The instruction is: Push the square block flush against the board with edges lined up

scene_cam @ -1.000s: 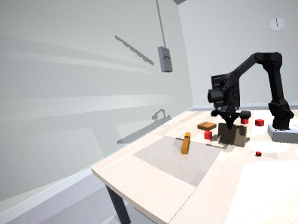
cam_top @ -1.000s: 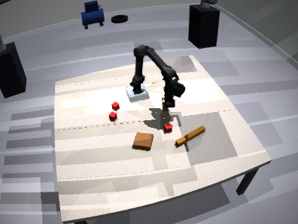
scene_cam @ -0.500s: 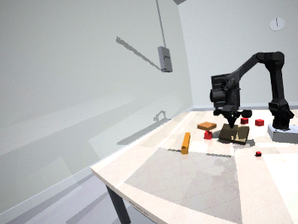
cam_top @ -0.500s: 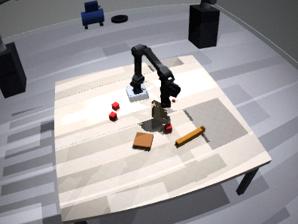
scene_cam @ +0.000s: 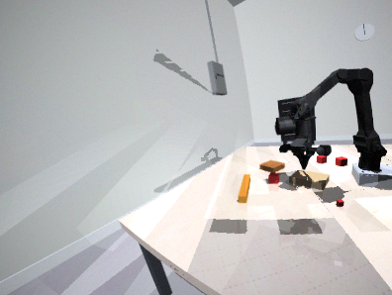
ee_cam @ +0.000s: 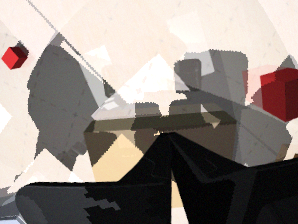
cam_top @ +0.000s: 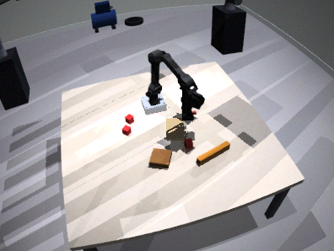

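Note:
The brown square block [cam_top: 160,157] [scene_cam: 272,165] lies flat, apart from the other pieces. A tan board [cam_top: 170,123] [scene_cam: 319,179] [ee_cam: 117,162] is on the table in front of the arm, partly in shadow. Its dark upper edge shows in the wrist view. It seems tilted, but its exact pose is hard to tell. A gap separates it from the brown block. My gripper [cam_top: 188,119] [scene_cam: 304,167] [ee_cam: 167,134] is shut and empty, pointing down right by the tan board. The fingers hide part of the board in the wrist view; I cannot tell whether they touch it.
A dark red cube [cam_top: 188,144] [scene_cam: 273,178] [ee_cam: 282,95] lies between the tan board and an orange bar [cam_top: 213,153] [scene_cam: 245,188]. A small red cube [cam_top: 194,112] [scene_cam: 340,203] [ee_cam: 14,58] is near the gripper. Two red cubes [cam_top: 129,119] [scene_cam: 342,161] lie near the arm's base.

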`<state>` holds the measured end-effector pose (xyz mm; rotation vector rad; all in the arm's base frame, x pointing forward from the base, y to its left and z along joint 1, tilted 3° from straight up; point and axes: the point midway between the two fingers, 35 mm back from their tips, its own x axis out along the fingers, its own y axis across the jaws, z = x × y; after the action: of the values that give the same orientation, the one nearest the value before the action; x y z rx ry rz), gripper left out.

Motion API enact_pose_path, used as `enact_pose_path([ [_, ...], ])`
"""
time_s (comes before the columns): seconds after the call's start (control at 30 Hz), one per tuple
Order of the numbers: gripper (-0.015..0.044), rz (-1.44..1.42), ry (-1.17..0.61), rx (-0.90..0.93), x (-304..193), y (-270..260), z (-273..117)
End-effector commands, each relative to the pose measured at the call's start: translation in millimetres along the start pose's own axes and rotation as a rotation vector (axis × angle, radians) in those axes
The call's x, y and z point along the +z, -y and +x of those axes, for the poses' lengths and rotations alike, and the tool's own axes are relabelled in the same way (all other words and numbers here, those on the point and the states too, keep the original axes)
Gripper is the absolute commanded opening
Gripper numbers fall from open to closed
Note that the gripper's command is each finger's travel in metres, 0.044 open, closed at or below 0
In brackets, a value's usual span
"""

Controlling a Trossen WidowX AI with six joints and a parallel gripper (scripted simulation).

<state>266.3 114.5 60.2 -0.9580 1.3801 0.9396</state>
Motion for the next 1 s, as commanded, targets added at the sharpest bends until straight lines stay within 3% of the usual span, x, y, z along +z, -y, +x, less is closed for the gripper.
enact_pose_path([
  [0.0, 0.0000, 0.002, 0.001, -0.003, 6.7, 1.1, -1.1],
  [0.63, 0.0000, 0.000, 0.001, -0.003, 30.4, -0.5, -1.9],
  [0.8, 0.0000, 0.002, 0.003, -0.003, 30.2, -0.6, -48.7],
  [0.97, 0.0000, 0.002, 0.003, -0.003, 30.1, -0.8, -50.8],
])
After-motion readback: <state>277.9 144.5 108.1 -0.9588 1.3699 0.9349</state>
